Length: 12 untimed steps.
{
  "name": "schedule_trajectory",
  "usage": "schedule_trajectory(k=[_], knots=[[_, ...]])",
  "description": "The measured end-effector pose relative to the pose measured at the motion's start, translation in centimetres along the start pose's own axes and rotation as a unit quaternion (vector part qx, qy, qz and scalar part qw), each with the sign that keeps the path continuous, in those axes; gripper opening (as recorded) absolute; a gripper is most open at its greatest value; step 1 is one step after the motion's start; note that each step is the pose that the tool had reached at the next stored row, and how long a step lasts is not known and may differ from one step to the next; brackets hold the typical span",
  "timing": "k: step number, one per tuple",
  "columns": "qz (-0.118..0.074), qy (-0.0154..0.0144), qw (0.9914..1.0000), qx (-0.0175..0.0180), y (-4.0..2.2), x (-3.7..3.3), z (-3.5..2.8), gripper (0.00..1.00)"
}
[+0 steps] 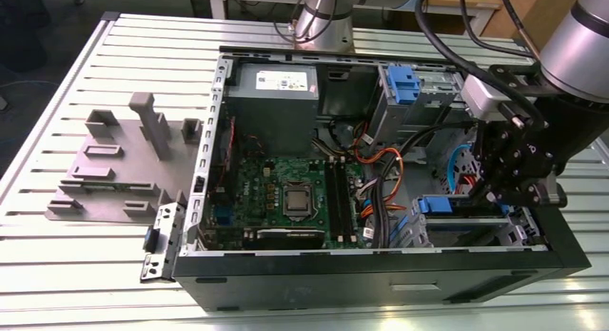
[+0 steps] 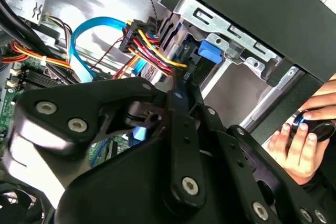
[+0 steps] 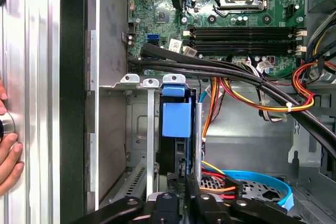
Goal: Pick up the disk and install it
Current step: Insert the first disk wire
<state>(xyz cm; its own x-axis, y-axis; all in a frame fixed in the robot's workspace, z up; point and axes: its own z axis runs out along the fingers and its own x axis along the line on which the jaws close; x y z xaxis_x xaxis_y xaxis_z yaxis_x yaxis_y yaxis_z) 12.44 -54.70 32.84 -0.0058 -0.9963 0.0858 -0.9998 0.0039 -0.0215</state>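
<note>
- Exterior view: the gripper [image 1: 514, 195] hung over the case's [image 1: 381, 274] drive bay, with the disk [image 1: 447, 206] just beside it, edge-up in the bay.
- Second wrist view: a hand [image 2: 302, 140] rested outside the case.
- First wrist view: the disk [image 3: 176, 129] ran lengthwise straight ahead of the fingers [image 3: 197, 198], which looked closed together at its near end, not gripping it.

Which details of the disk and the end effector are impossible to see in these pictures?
- The disk: in the first wrist view it stands edge-on in the drive cage; its label face is hidden.
- The end effector: in the exterior view its tips are hidden behind its own black body.
- How deep the disk sits: the end effector's links cut off its lower end.
- A hand holds something dark in the second wrist view, partly covered by the fingers.
</note>
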Motion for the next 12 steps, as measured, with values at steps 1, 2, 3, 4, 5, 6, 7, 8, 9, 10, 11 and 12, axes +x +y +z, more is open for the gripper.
schedule_trajectory(k=[1,2,3,4,5,6,7,8,9,10,11,12], knots=[[0.000,-0.0003,1.00000,0.0000,0.00,0.00,0.01,0.18],[0.000,-0.0003,1.00000,0.0000,0.00,0.00,-0.02,0.24],[0.000,-0.0001,1.00000,0.0000,0.00,0.01,-0.08,0.24],[0.000,-0.0001,1.00000,0.0000,0.00,0.01,-0.14,0.24],[0.000,-0.0001,1.00000,0.0000,0.00,0.01,-0.21,0.24],[0.000,-0.0001,1.00000,0.0000,-0.01,0.02,-0.29,0.24],[0.000,-0.0001,1.00000,0.0000,-0.01,0.03,-0.38,0.24],[0.000,-0.0002,1.00000,0.0000,-0.01,0.03,-0.46,0.24],[0.000,-0.0002,1.00000,0.0000,-0.01,0.04,-0.54,0.24],[0.000,-0.0001,1.00000,0.0000,-0.01,0.05,-0.64,0.24],[0.000,-0.0001,1.00000,0.0000,-0.01,0.06,-0.72,0.24],[0.000,-0.0002,1.00000,0.0000,-0.02,0.06,-0.78,0.24]])
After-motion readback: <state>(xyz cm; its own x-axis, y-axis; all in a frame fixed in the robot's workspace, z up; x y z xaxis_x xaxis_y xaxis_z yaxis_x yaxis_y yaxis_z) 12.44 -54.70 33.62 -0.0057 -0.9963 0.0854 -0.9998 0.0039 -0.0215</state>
